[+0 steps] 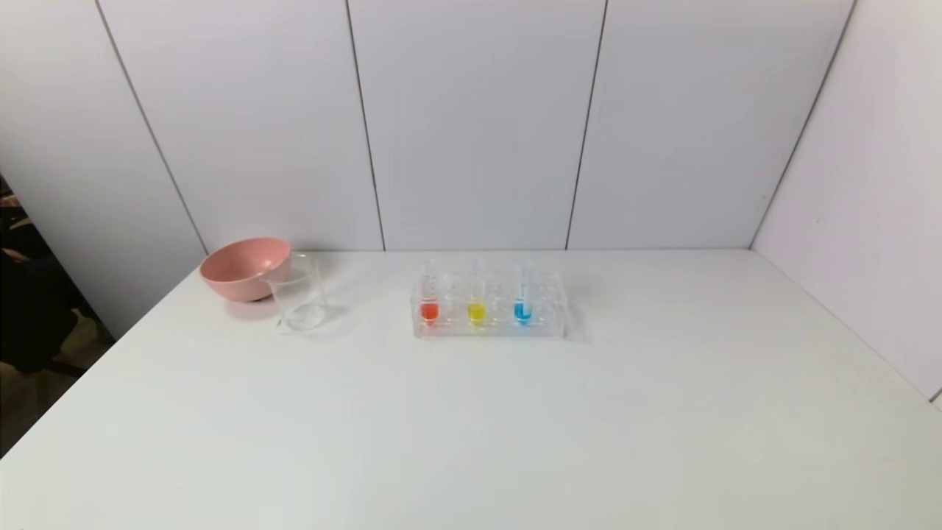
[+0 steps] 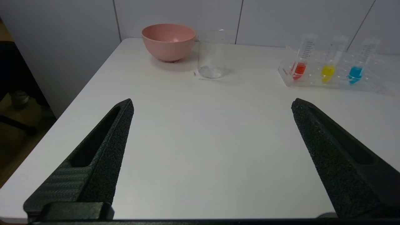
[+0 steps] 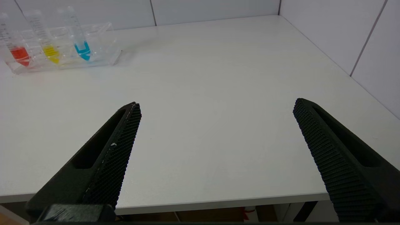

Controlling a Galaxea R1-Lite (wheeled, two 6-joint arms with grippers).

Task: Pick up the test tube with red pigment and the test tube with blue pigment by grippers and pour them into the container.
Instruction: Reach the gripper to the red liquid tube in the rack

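The test tube with red pigment [image 1: 429, 298] stands at the left of a clear rack, and the test tube with blue pigment [image 1: 523, 298] at its right. They also show in the left wrist view, red [image 2: 301, 59] and blue [image 2: 359, 64], and in the right wrist view, red [image 3: 15, 43] and blue [image 3: 78, 36]. The clear glass container [image 1: 298, 294] stands left of the rack, also in the left wrist view [image 2: 211, 59]. My left gripper [image 2: 212, 104] is open and empty at the table's near edge. My right gripper [image 3: 217, 106] is open and empty, near the front edge too. Neither shows in the head view.
A yellow tube [image 1: 476, 300] stands between the red and blue ones in the clear rack [image 1: 489, 327]. A pink bowl [image 1: 245, 268] sits just behind the container. White walls close the table's back and right; the left edge drops off.
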